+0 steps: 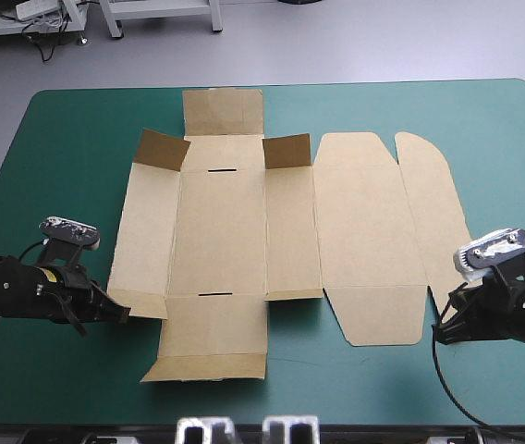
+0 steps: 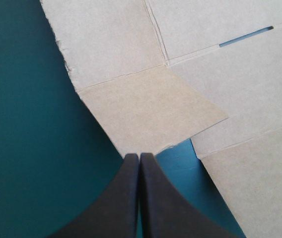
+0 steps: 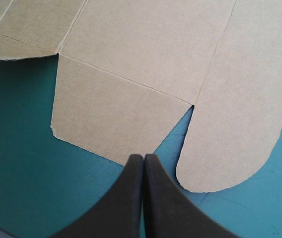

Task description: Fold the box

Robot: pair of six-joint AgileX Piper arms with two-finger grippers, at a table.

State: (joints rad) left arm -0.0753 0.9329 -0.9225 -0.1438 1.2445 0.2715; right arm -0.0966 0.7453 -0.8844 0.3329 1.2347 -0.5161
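The brown box [image 1: 244, 231] lies as a cut sheet in the middle of the teal-green table, mostly flat. Two small flaps at its far side [image 1: 286, 150] stand partly raised. My left gripper [image 1: 122, 315] is raised at the sheet's near left corner, shut, its tip above the edge of the small corner flap [image 2: 146, 111]. My right gripper [image 1: 436, 335] is shut too, near the sheet's near right end. Its tip [image 3: 143, 156] hovers above the edge of the lid's side flap [image 3: 111, 114], beside the rounded tab [image 3: 240, 114].
Bare teal-green cover [image 1: 68, 148] surrounds the sheet on all sides, widest at the left and right. A slot [image 2: 245, 37] shows in the board ahead of the left gripper.
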